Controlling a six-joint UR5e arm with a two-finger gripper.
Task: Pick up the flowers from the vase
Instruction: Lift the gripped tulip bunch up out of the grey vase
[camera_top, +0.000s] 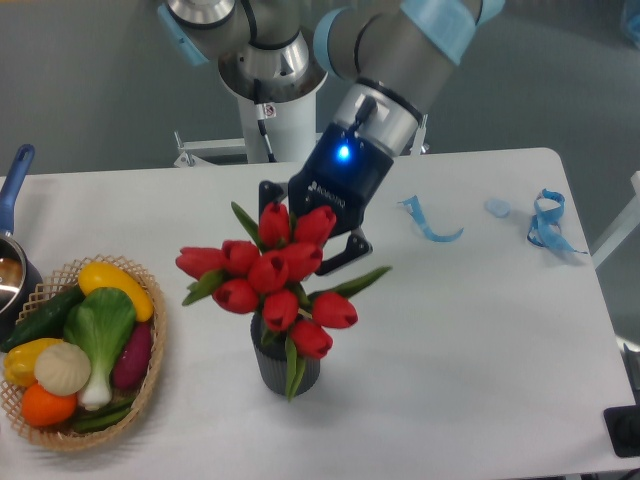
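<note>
The flowers (270, 275), a bunch of red tulip buds with green leaves, stand in the vase (275, 368), a small dark grey ribbed cylinder near the middle of the white table. My gripper (308, 225) reaches down from the back, just behind the top of the bunch. Its jaws are spread: one finger (270, 191) shows left of the top buds, the other (347, 250) to their right. The upper buds hide the space between the fingers, so I cannot tell whether they touch the flowers.
A wicker basket (148, 385) of toy vegetables sits at the front left. A pot with a blue handle (14, 180) is at the left edge. Blue ribbon pieces (430, 225) (546, 222) lie at the back right. A black object (625, 432) is at the right front corner.
</note>
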